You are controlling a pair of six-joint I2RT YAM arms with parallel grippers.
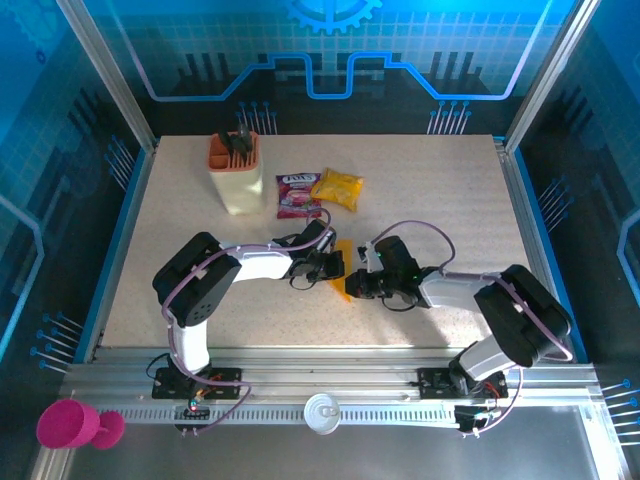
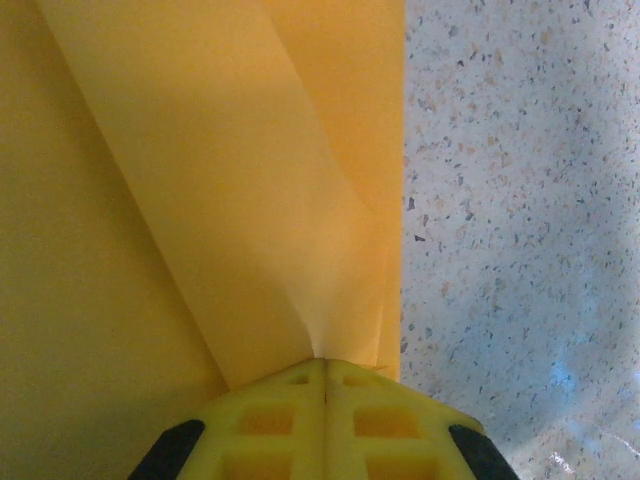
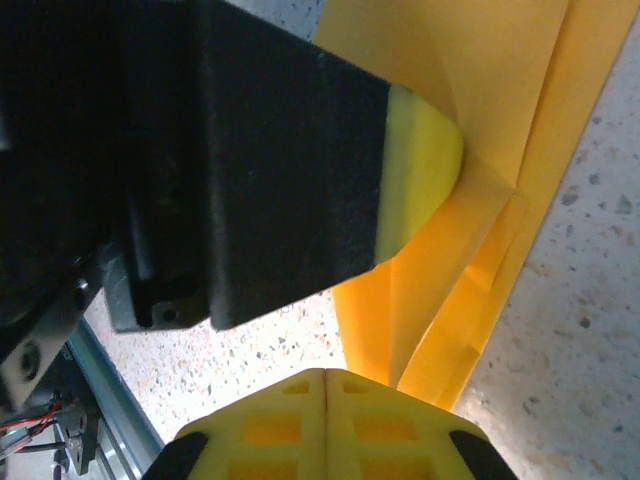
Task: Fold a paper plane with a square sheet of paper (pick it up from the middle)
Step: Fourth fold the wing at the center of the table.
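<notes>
Left gripper (image 2: 325,372) is pinched shut on the orange-yellow sheet (image 2: 250,180), its two yellow fingertips pressed together where several creases of the paper run into them. Seen from above, the left arm rises from its base at the near edge, bends at a raised elbow and reaches right and slightly away, low over the speckled table (image 2: 520,250), to the middle of the surface. The sheet sits there between the two grippers, partly folded into overlapping layers with one long straight edge. From above much of it is hidden under the wrists, leaving a narrow orange strip. Right gripper (image 3: 325,385) comes in from the other side, its arm bent at the elbow and stretched left toward the sheet, almost nose to nose with the left one. Its fingertips are closed flat against each other, and the lower folds of the paper end just beside them. Whether any layer is caught between them cannot be made out. Close in front of it, the left gripper's black finger with its yellow pad (image 3: 418,165) lies against the paper and blocks much of the sheet.
</notes>
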